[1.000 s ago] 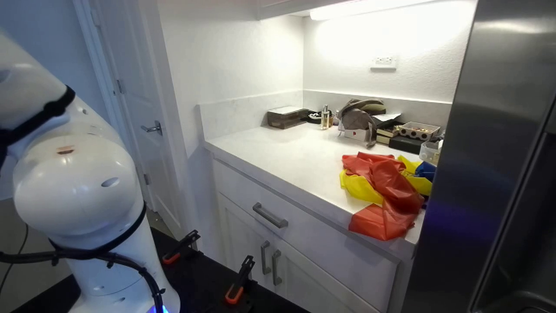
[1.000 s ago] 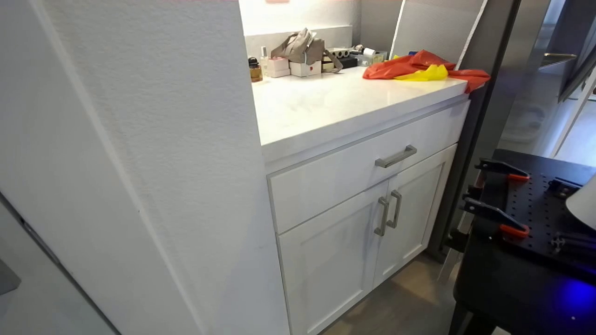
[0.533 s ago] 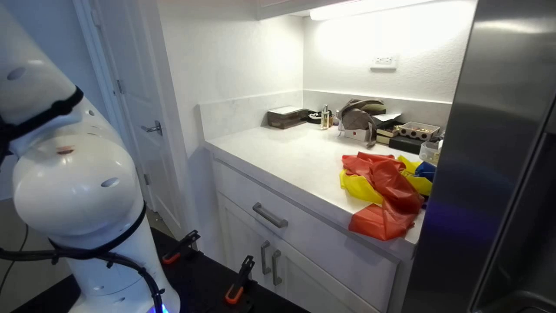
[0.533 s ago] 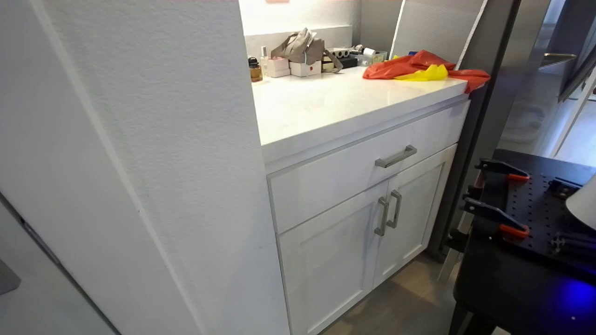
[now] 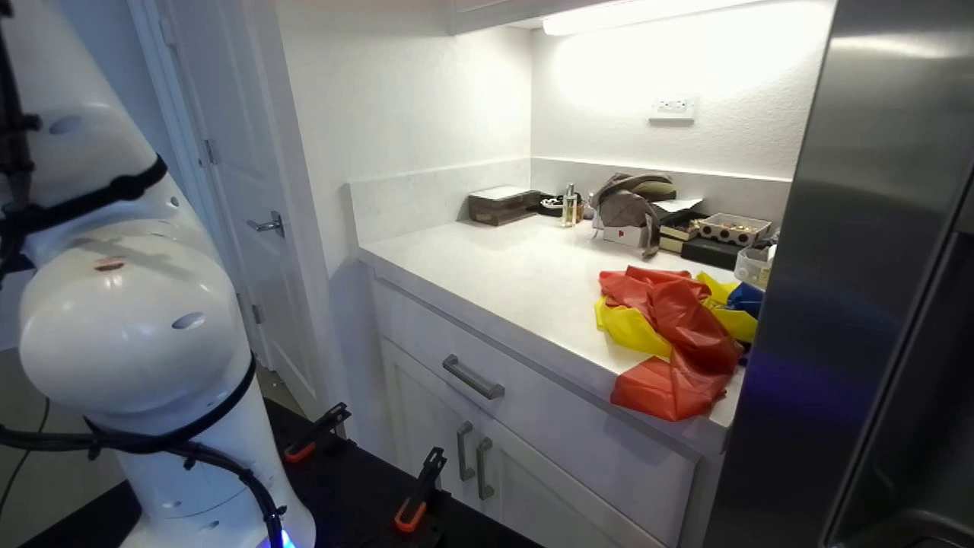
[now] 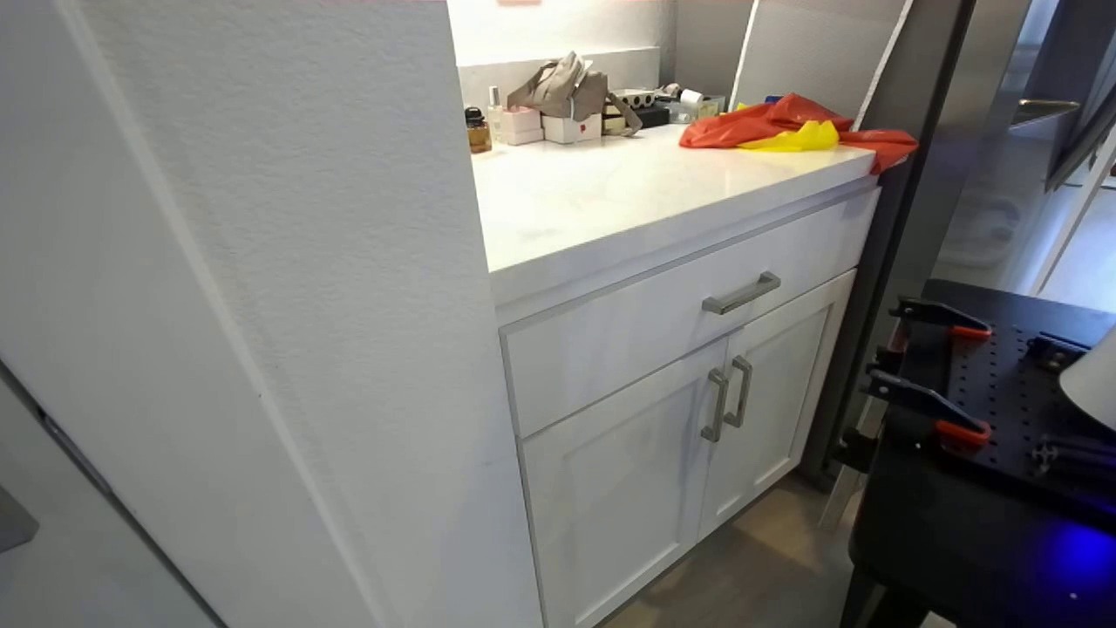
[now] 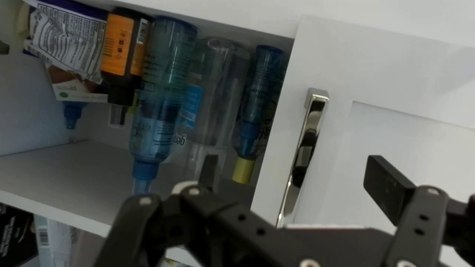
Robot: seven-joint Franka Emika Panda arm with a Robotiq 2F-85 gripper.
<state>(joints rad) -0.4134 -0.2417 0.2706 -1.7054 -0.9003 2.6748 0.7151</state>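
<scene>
In the wrist view the end effector (image 7: 293, 163) is standing wide, its two fingers (image 7: 387, 187) sitting well apart. A shiny metal handle (image 7: 303, 159) is showing in the gap between them; the angle is leaving it unclear whether either finger is touching it. The handle is running along the edge of a white cabinet door (image 7: 408, 133), and beside that door an open cupboard (image 7: 41, 122) is showing its contents. A dark bottle (image 7: 126, 55) with an orange label is sitting between a crinkled printed packet (image 7: 66, 37) and a taller blue bottle (image 7: 163, 92). A clear bottle (image 7: 219, 111) is sitting beside the taller blue bottle, and a smaller blue bottle (image 7: 258, 89) is sitting nearest the door's edge. A yellow cap (image 7: 243, 170) is peeking out just past the smaller bottle's tip.

In both exterior views a crumpled red and yellow sheet (image 5: 677, 327) is lying on the white worktop (image 5: 487, 266), its red part hanging over the front edge, beside a steel fridge (image 5: 860, 228). Farther back, a grey-brown bag (image 6: 567, 87) is resting on a small white box (image 6: 571, 129), with a polka-dot box (image 5: 727, 234) sitting near it. In an exterior view the arm (image 5: 133, 320) is standing near two clamps (image 5: 422, 487).
</scene>
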